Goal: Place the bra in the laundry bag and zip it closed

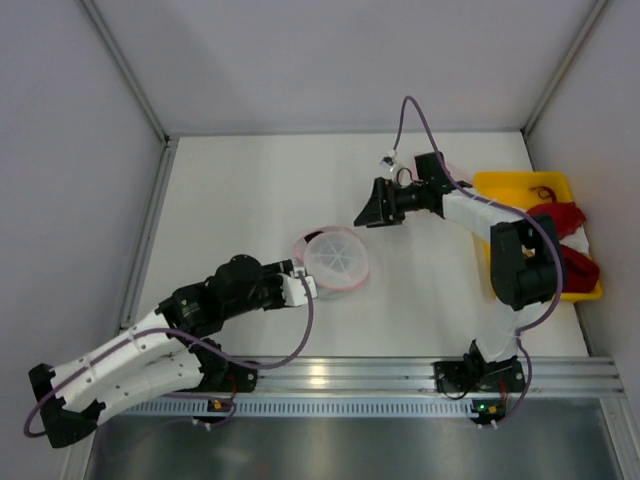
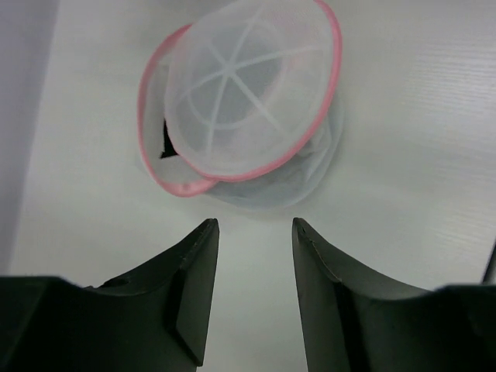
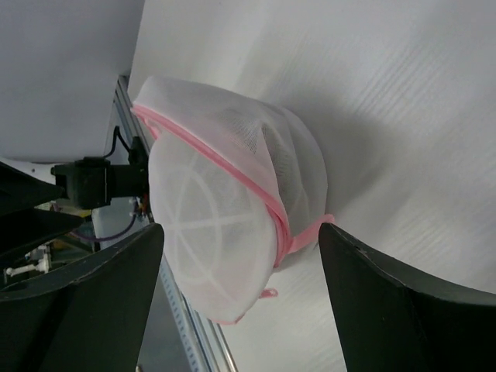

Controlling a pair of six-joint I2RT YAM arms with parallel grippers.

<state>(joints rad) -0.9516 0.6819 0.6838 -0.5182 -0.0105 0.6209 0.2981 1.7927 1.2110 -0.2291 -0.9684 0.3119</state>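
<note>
Mid-table: laundry bag [image 1: 335,258], domed translucent mesh, pink-trimmed, lid ajar | left hand [image 2: 254,225] parted, empty | right hand [image 3: 240,232] parted, empty

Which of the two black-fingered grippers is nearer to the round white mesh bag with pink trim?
The left gripper, close beside the bag; the right gripper is also close to its edge.

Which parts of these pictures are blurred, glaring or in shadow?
Top external: glare on the metal rail at the near edge. Left wrist: the left gripper is fairly sharp, the laundry bag is soft-edged. Right wrist: the bag throws a soft shadow on the table; the right gripper looks nearly black.
</note>
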